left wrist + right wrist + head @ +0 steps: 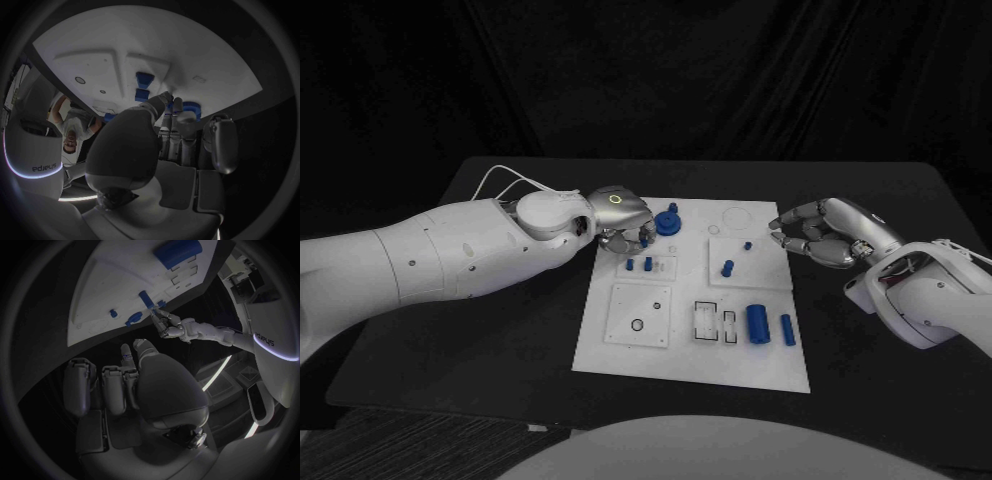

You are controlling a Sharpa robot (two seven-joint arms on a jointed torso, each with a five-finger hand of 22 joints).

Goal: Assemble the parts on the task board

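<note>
Left robot hand (620, 222) down at far left corner of task board (661, 350), fingers reaching among small blue parts (646, 264); grasp cannot be told. Right robot hand (822, 232) curled in, holding nothing, off board's right edge above black worktop (473, 340). Blue cylinder (757, 323) lying nearer, well apart from both.

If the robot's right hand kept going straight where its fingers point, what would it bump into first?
Probably the task board. The right hand hovers beside its edge, fingers aimed at it. The nearest part in line looks like a small blue peg, though depth is unclear.
</note>
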